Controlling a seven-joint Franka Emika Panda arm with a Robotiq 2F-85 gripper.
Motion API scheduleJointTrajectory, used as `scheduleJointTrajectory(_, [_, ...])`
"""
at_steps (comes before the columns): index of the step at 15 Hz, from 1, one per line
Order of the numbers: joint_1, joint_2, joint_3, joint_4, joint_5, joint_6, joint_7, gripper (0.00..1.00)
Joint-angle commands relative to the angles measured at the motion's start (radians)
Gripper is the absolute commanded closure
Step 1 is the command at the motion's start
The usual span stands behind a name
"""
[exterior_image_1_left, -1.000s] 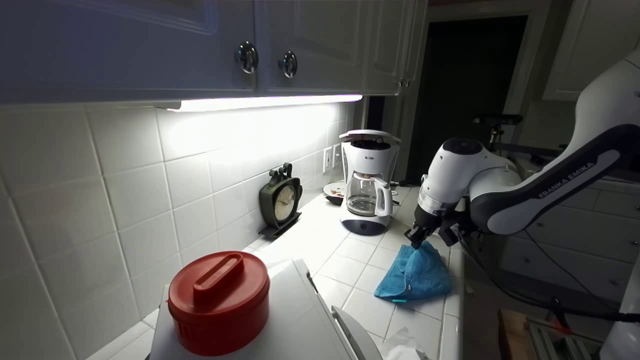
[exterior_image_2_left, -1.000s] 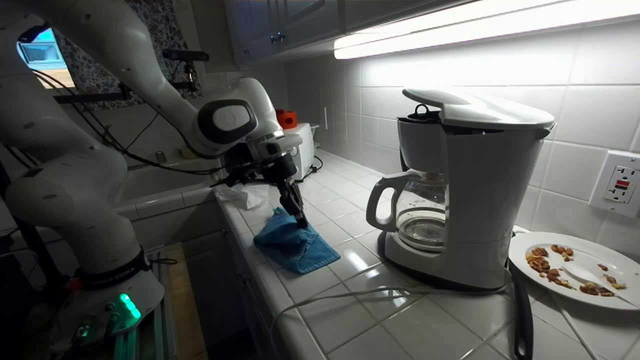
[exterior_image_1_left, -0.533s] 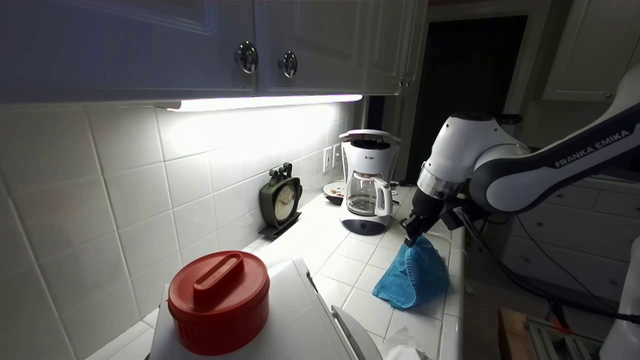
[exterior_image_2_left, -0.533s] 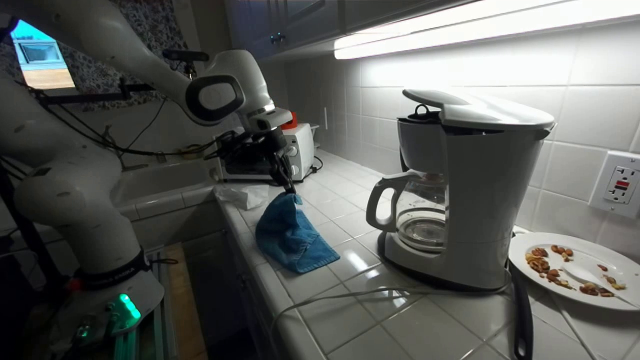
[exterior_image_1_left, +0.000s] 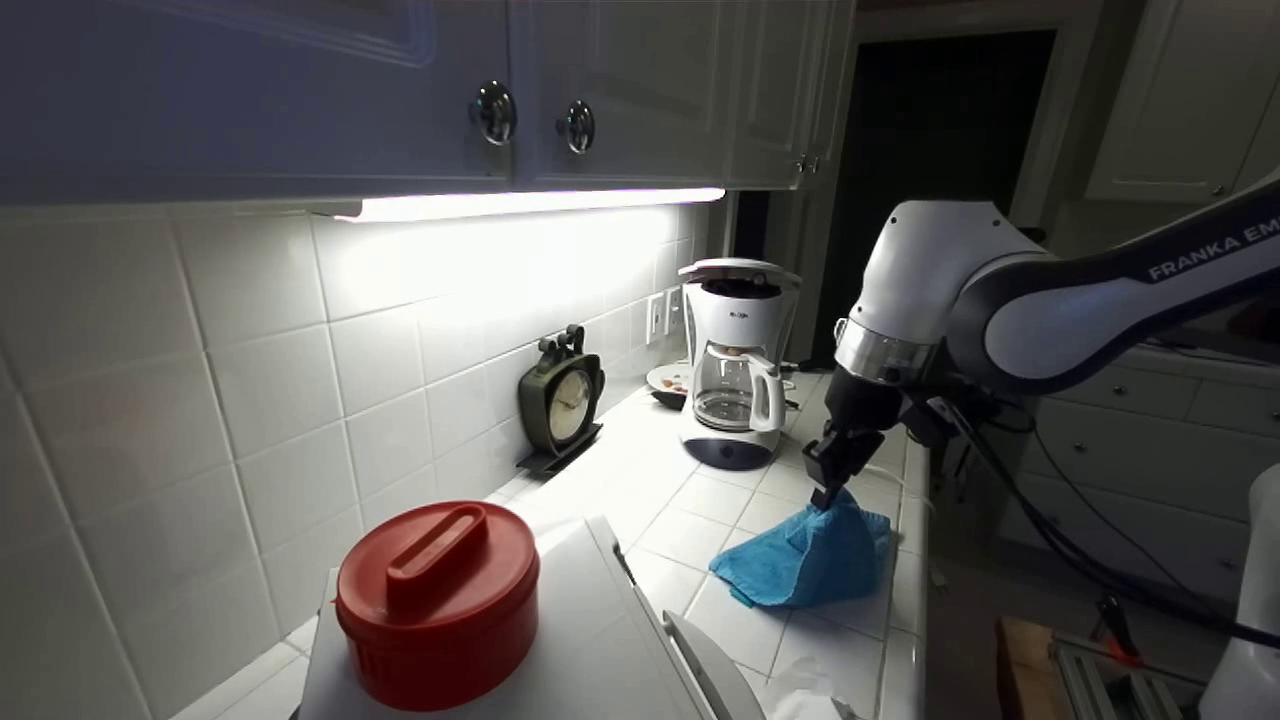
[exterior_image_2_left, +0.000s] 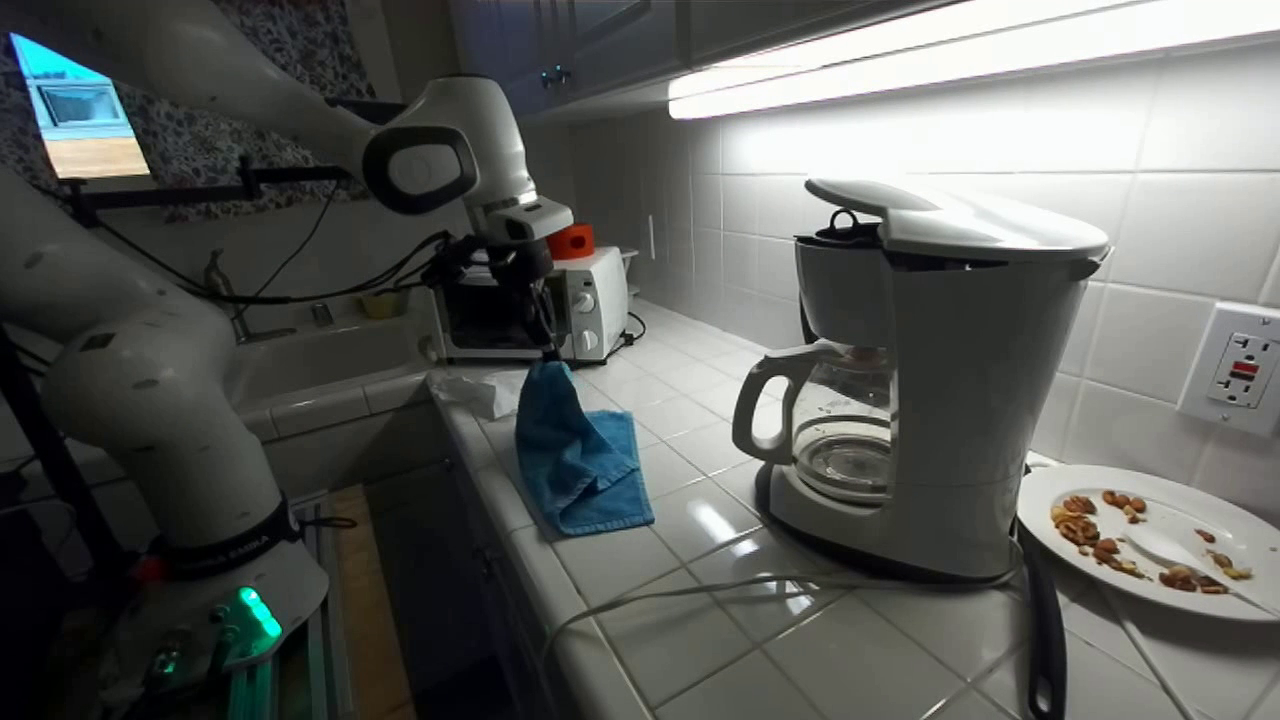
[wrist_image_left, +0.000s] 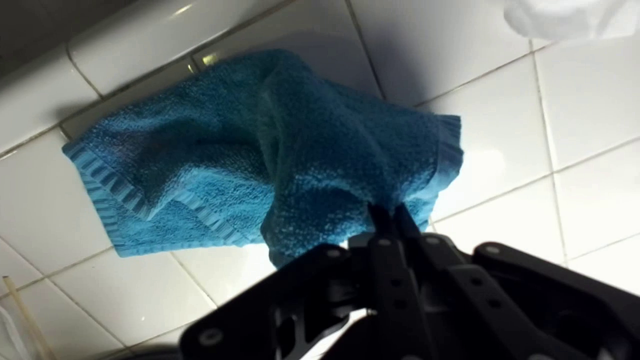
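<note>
White tiled counter (exterior_image_2_left: 700, 645) carries the coffee maker (exterior_image_2_left: 975, 400), standing apart from the blue terry towel (exterior_image_2_left: 590, 485) near the front edge. Towel peaks because the gripper (wrist_image_left: 386, 207) is clenched on one pinched fold; unsupported hem just lies on the counter.

Red container (exterior_image_1_left: 437, 620) atop toaster oven (exterior_image_2_left: 603, 295); plate (exterior_image_2_left: 1180, 492) of nuts (exterior_image_2_left: 1078, 529) beside coffee maker (exterior_image_2_left: 980, 400).
</note>
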Motion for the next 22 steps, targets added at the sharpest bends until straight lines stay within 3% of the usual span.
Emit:
scheduleJointTrajectory(1, [0.023, 0.014, 0.003, 0.013, 0.071, -0.051, -0.064, 0.97])
scheduleJointTrajectory(6, [0.06, 0.049, 0.001, 0.019, 0.1, -0.079, -0.131, 0.97])
scheduleJointTrajectory(13, [0.112, 0.098, 0.006, 0.039, 0.109, -0.213, -0.261, 0.97])
scheduleJointTrajectory(14, [0.117, 0.104, 0.009, 0.043, 0.098, -0.232, -0.288, 0.71])
scheduleJointTrajectory(16, [0.115, 0.107, 0.02, 0.051, 0.079, -0.261, -0.298, 0.65])
scheduleJointTrajectory(22, [0.103, 0.092, 0.03, 0.072, 0.055, -0.312, -0.328, 0.23])
